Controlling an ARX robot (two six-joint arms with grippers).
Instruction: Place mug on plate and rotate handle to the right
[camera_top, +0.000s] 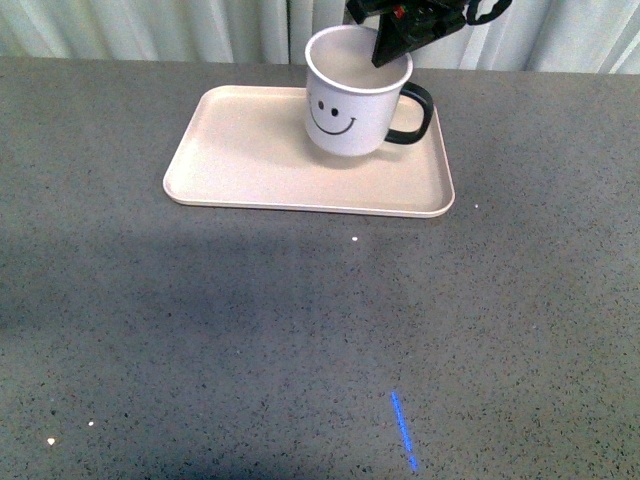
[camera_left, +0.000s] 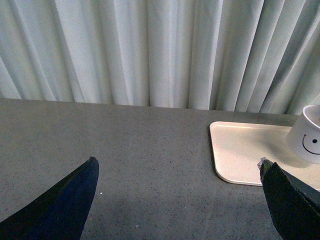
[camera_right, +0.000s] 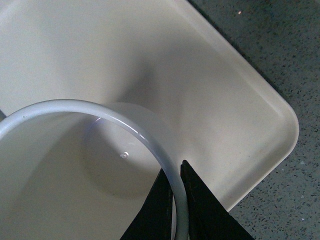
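The right gripper (camera_top: 392, 48) pinches the mug (camera_top: 345, 110) rim near the handle (camera_top: 420, 112); mug tilted over the plate (camera_top: 240, 165), handle pointing right.

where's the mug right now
In the front view the mug is tilted over the far right part of the plate, its rim pinched by the right hand, handle pointing right.

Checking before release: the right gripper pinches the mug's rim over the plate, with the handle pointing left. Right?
Not quite. The front view shows the handle pointing right, not left. The right gripper does pinch the rim of the mug over the plate.
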